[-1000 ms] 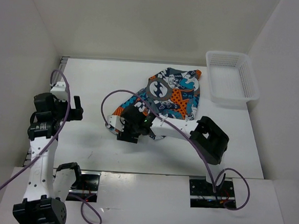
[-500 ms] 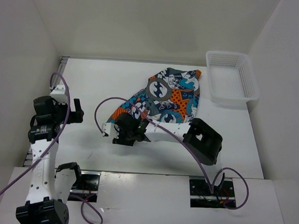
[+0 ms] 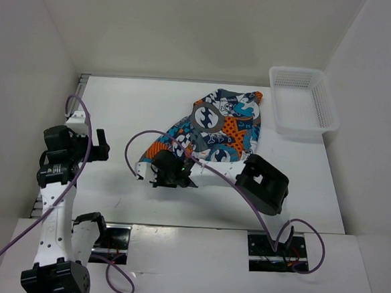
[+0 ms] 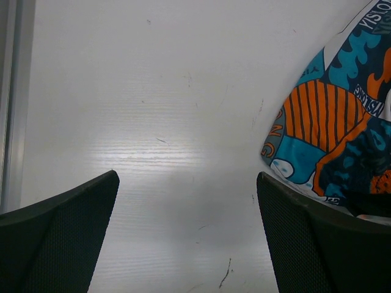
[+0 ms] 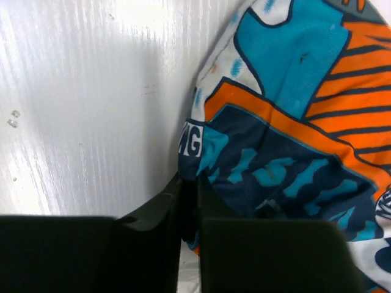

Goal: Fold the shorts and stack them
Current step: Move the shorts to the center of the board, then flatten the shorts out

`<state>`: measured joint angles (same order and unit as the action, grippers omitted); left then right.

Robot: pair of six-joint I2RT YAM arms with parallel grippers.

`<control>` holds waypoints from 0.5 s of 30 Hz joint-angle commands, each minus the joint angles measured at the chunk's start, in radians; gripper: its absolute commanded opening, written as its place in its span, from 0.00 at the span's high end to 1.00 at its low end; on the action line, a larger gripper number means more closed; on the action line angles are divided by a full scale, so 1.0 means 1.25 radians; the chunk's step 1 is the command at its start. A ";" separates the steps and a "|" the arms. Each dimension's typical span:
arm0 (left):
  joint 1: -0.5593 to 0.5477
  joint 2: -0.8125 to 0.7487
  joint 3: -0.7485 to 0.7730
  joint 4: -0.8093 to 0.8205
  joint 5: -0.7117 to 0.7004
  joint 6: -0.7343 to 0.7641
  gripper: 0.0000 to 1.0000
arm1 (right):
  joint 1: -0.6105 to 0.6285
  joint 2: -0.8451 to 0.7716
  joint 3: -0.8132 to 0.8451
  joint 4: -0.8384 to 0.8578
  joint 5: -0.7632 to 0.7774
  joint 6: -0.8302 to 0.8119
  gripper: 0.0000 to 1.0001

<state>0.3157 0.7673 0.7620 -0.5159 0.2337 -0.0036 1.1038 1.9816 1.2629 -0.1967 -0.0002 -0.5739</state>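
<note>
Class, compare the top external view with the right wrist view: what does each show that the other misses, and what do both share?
Only the top view: the white plastic mesh basket at the far right, the left claw, and the whole outline of the orange, teal and black comic-print cloth shorts. Only the wrist view: the right claw closed to a slit on the hem. Both: the shorts on the white table.
</note>
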 commanded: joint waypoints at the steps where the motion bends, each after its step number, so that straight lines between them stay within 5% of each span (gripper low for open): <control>1: 0.005 -0.013 0.000 0.019 0.017 0.003 0.00 | 0.007 0.005 -0.018 0.000 0.022 -0.005 0.93; 6: 0.005 0.002 0.022 0.019 0.040 0.003 0.00 | -0.003 -0.056 0.118 -0.038 0.049 -0.022 1.00; 13: 0.005 0.073 0.111 0.041 0.074 0.003 0.00 | -0.050 -0.116 0.583 -0.149 0.067 -0.009 1.00; 15: 0.005 0.088 0.151 0.050 0.085 0.003 0.00 | -0.066 -0.147 0.564 -0.169 0.082 -0.035 1.00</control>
<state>0.3161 0.8642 0.8654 -0.5140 0.2863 -0.0036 1.0470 1.9198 1.9240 -0.3622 0.0654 -0.5831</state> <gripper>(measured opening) 1.001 0.042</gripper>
